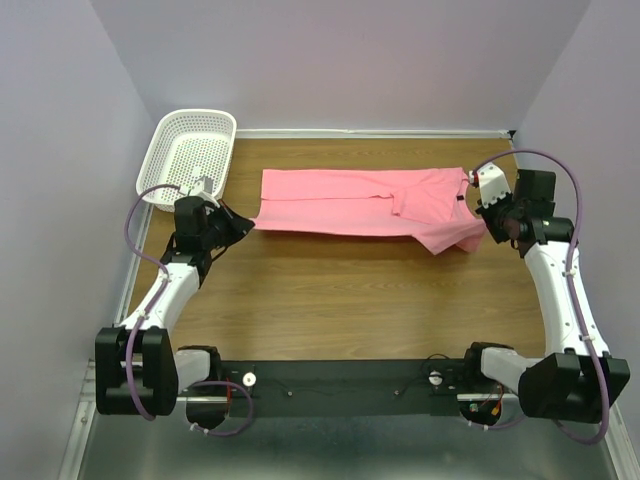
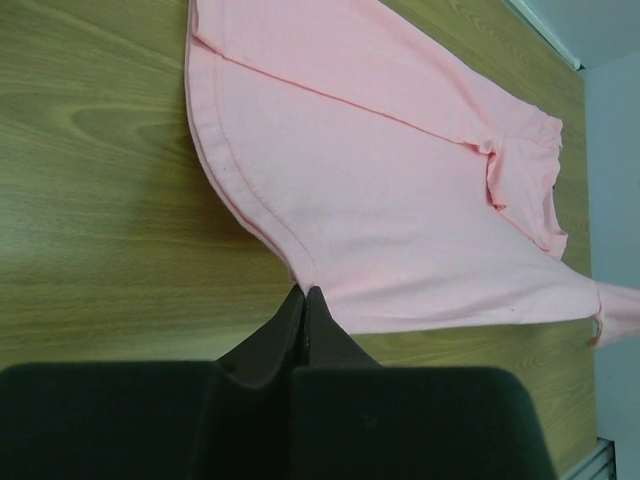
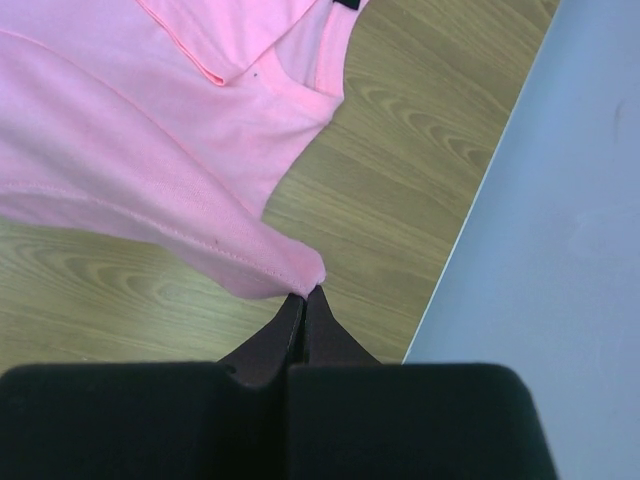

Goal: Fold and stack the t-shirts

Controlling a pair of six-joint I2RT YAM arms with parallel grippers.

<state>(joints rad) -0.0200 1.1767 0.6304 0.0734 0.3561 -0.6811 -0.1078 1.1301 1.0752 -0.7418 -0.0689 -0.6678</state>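
Fabric: soft pink t-shirt point(image 1: 360, 205), folded oblong, pinched by left end effector point(image 2: 304, 293) and right end effector point(image 3: 305, 296).

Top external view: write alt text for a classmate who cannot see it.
A pink t-shirt lies folded into a long band across a wooden table, the left fingers shut on its left corner and the right fingers on its right. A white mesh basket sits far left.
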